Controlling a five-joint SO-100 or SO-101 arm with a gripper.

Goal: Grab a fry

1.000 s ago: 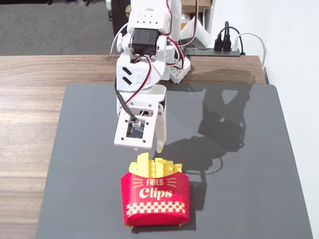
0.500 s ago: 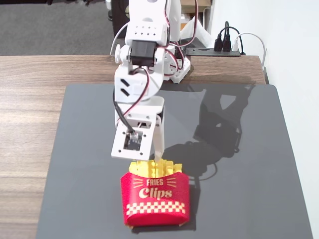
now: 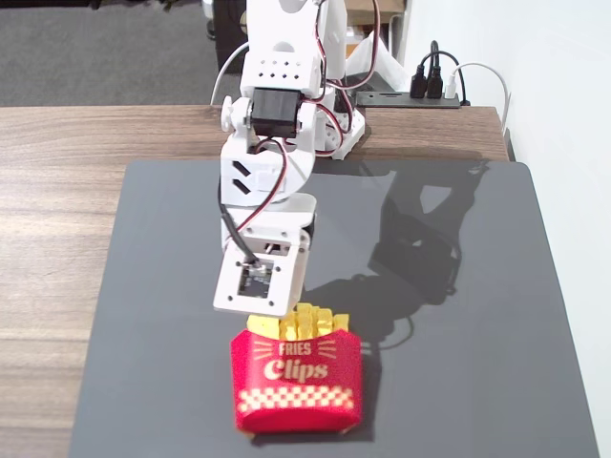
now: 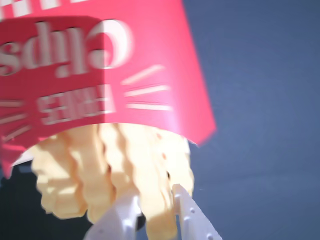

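The red "Fries Clips" carton (image 3: pixel 297 382) lies on its back on the dark mat, with several yellow crinkle fries (image 3: pixel 304 322) sticking out of its top. My gripper (image 3: pixel 279 315) hangs right over the carton's top left, its fingertips hidden behind the wrist housing. In the wrist view the carton (image 4: pixel 100 65) appears upside down and blurred. My gripper (image 4: pixel 155 196) has its two white fingers (image 4: pixel 187 215) on either side of one fry (image 4: pixel 157 217), touching both its sides. That fry reaches further toward the camera than the others.
The dark grey mat (image 3: pixel 458 363) covers most of the wooden table (image 3: pixel 57 191). The arm's base (image 3: pixel 325 124), cables and a power strip (image 3: pixel 425 91) are at the back. A white wall (image 3: pixel 573 191) runs along the right.
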